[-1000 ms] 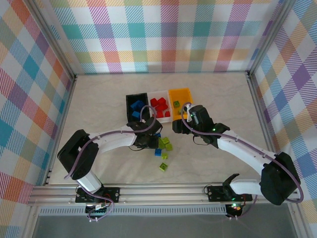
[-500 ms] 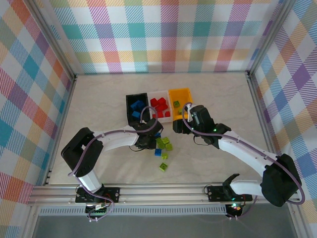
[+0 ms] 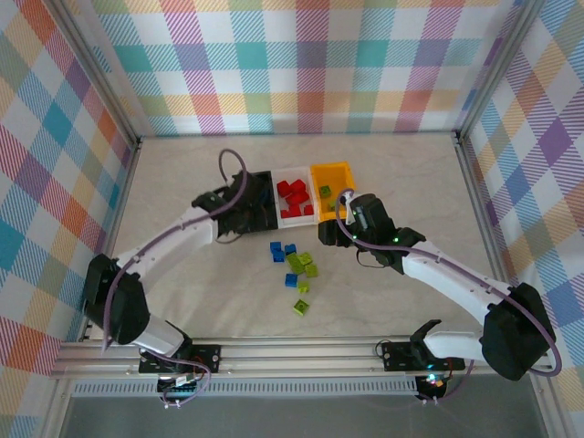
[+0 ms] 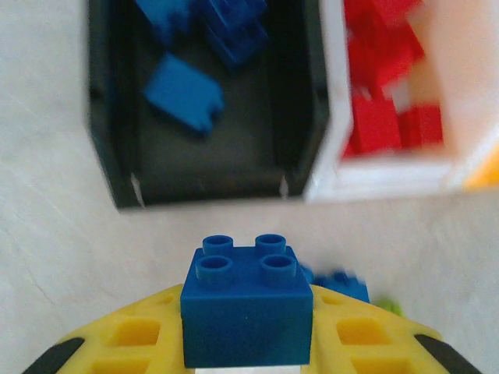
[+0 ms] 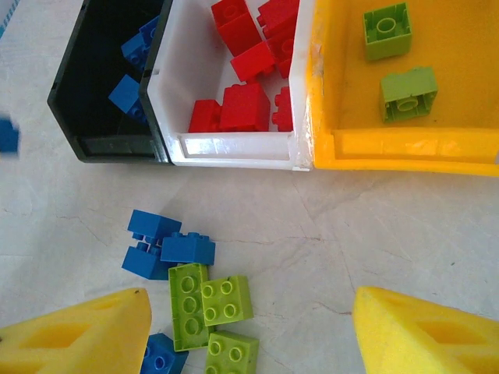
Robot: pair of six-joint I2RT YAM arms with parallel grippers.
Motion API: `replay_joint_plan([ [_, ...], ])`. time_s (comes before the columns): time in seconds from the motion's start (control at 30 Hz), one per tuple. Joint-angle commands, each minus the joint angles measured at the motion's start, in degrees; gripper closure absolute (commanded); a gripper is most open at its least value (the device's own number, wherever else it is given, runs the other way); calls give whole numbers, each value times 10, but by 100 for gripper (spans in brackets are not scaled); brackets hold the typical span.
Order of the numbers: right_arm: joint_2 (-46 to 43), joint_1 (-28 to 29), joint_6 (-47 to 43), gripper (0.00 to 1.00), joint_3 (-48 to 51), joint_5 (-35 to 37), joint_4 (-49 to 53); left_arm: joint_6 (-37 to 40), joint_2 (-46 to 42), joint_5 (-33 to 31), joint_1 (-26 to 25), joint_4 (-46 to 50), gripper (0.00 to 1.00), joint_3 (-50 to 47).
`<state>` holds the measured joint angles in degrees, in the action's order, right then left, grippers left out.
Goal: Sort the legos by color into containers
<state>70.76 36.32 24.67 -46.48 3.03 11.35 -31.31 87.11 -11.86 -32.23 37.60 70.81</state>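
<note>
Swung away from the loose pile since half a second ago, the left gripper [image 3: 239, 215] now hangs at the black plastic bin [image 4: 109, 156], its yellow fingers [image 4: 132, 343] clamped on a blue four-stud brick [image 4: 245, 312]. Unmoved, the right gripper [image 5: 249, 335] holds its fingers apart above blue and lime bricks [image 5: 195, 288] loose on the pale table [image 3: 182, 182]. Beyond, red bricks [image 5: 245, 105] lie in the white bin [image 5: 234, 148] and two lime ones [image 5: 407, 92] in the orange-yellow bin [image 5: 405, 144].

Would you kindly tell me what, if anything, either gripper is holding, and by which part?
The left gripper holds a blue two-by-two brick by its opposite sides, near the base; the right gripper is open and empty.
</note>
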Motion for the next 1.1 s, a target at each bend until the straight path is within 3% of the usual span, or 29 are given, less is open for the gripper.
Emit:
replay_joint_plan([
  [0.0,-1,-4,3,31,8,3,-13,44,76,-24,35,27,72,69],
  [0.27,-6,-4,10,30,13,0,-12,56,235,-48,84,59,71,223],
  [0.43,-14,-4,9,30,13,3,-6,52,271,-30,87,75,46,276],
  [0.57,-24,-4,9,27,15,5,-2,42,212,5,79,42,27,236],
  [0.83,-24,-5,6,27,25,1,-5,4,28,60,4,-21,22,52],
  [0.97,-7,-3,-1,28,30,-69,3,-29,-67,65,-56,-45,18,-68],
  [1.07,10,31,-4,29,39,-106,23,-60,-131,52,-89,-50,13,-145],
])
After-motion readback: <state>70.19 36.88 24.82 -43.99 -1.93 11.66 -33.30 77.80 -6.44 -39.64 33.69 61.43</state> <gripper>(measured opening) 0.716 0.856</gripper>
